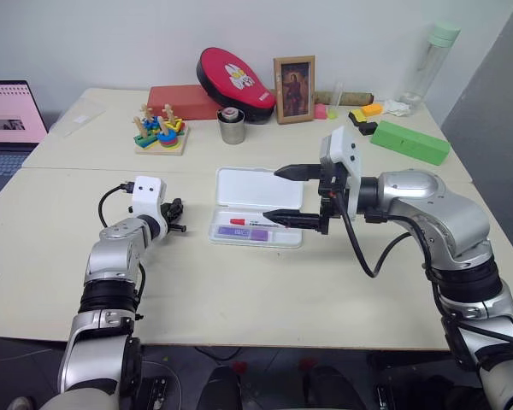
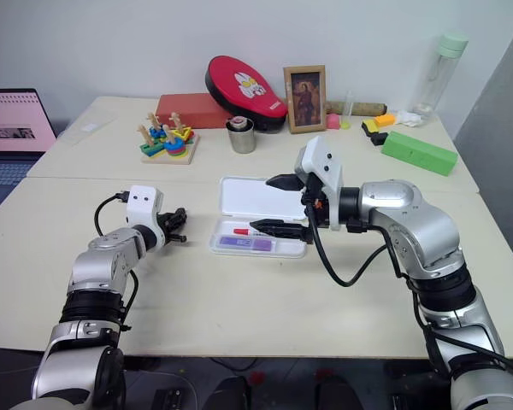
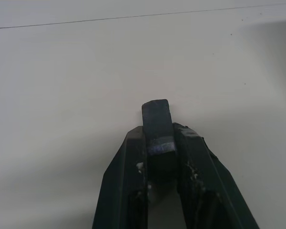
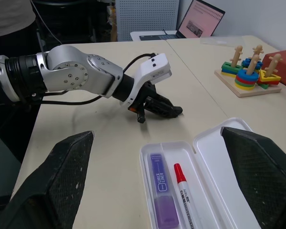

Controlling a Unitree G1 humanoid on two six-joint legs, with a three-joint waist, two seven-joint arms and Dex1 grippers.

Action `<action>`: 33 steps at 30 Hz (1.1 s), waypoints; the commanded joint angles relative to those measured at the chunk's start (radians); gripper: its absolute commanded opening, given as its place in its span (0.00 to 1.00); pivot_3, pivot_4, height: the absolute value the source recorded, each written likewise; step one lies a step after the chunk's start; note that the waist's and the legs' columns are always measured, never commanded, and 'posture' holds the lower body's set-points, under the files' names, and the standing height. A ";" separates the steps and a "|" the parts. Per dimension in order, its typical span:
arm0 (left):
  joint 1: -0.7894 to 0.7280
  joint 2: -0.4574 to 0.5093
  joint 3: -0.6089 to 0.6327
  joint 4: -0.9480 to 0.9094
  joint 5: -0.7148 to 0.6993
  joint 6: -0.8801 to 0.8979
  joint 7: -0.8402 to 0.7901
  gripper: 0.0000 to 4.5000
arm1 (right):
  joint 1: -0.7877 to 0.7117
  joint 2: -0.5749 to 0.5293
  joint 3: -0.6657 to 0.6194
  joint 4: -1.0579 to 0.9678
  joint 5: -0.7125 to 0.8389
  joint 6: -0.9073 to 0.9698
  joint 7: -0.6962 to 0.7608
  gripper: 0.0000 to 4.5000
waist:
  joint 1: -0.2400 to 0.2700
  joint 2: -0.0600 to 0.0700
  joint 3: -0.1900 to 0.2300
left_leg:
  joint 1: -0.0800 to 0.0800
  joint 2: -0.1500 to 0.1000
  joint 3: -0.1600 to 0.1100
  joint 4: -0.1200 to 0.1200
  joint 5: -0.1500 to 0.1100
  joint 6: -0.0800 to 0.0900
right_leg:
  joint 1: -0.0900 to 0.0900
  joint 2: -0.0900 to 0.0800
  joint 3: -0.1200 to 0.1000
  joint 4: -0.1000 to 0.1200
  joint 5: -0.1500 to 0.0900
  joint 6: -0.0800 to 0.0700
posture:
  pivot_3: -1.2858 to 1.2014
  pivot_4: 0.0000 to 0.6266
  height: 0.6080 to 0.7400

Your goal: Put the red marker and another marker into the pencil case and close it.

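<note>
The white pencil case (image 1: 256, 186) lies open in the middle of the table, its lid laid back flat. In its tray rest the red marker (image 4: 183, 187) and the lavender marker (image 4: 159, 188), side by side. My right gripper (image 1: 274, 195) hovers open high above the right part of the case and points left, with nothing between its fingers. To the left of the case, low over the bare tabletop, my left gripper (image 3: 158, 136) is shut on a small black item (image 3: 156, 117). The same left gripper (image 4: 169, 110) also shows in the right wrist view.
Along the back of the table stand a wooden stacking toy (image 1: 161, 130), a metal cup (image 1: 231, 125), a red pad (image 1: 235, 84), a picture frame (image 1: 294, 90), a green box (image 1: 410, 141) and a bottle (image 1: 432, 60). A laptop (image 1: 8, 115) sits at the far left.
</note>
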 commanded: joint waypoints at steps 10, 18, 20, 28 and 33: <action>-0.163 0.090 -0.195 -0.293 -0.171 -0.090 -0.575 0.10 | 0.064 -0.123 -0.137 0.013 0.010 -0.032 0.024 1.00 | 0.014 0.000 0.000 | -0.006 -0.001 0.000 0.000 0.000 -0.001 | -0.003 -0.001 -0.001 -0.002 0.000 0.000 | 0.52 0.24 1.00; -0.378 -0.004 -0.473 0.079 -0.010 -0.295 -0.853 0.10 | 0.141 -0.140 -0.173 -0.079 0.008 -0.003 -0.064 1.00 | -0.018 0.003 0.001 | -0.005 -0.001 0.001 0.000 0.000 0.000 | -0.004 -0.001 0.000 -0.001 0.000 0.000 | 0.52 0.24 1.00; -0.415 -0.033 -0.493 0.158 0.011 -0.339 -0.881 0.10 | 0.164 -0.145 -0.186 -0.112 0.013 0.013 -0.092 1.00 | -0.021 0.003 0.001 | -0.006 -0.001 0.001 0.000 0.000 0.000 | -0.005 -0.001 0.000 -0.001 0.000 0.000 | 0.52 0.24 1.00; -0.461 -0.103 -0.516 0.301 0.075 -0.406 -0.935 0.10 | 0.234 -0.148 -0.225 -0.206 0.034 0.069 -0.167 1.00 | -0.019 0.002 0.001 | -0.008 -0.001 0.001 0.000 0.000 0.000 | -0.005 -0.001 0.000 -0.002 0.000 0.000 | 0.52 0.24 1.00; -0.433 -0.121 -0.517 0.293 0.095 -0.390 -0.938 0.10 | 0.245 -0.143 -0.222 -0.226 0.039 0.081 -0.194 1.00 | -0.020 0.002 0.001 | -0.007 -0.001 0.001 0.001 0.001 0.001 | -0.005 -0.001 0.000 -0.001 0.000 0.000 | 0.52 0.24 1.00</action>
